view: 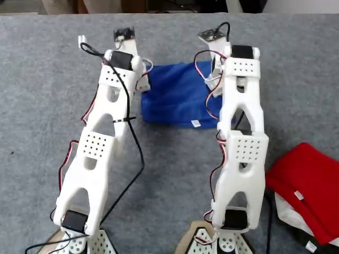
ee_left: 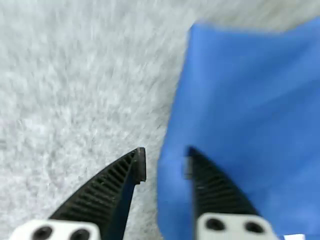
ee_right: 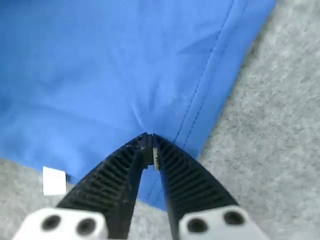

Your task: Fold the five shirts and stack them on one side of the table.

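Observation:
A folded blue shirt lies flat on the grey carpeted table between the two arms. My left gripper is open at the shirt's left edge, one finger over the blue cloth and the other over bare carpet. In the high view the left gripper sits by that edge. My right gripper is shut, its tips just over the blue shirt near its hemmed right edge. In the high view the right gripper is mostly hidden under its arm.
A folded red shirt lies at the table's near right on top of a white one. A small white tag shows at the blue shirt's near edge. Open grey carpet spreads to the left and far right.

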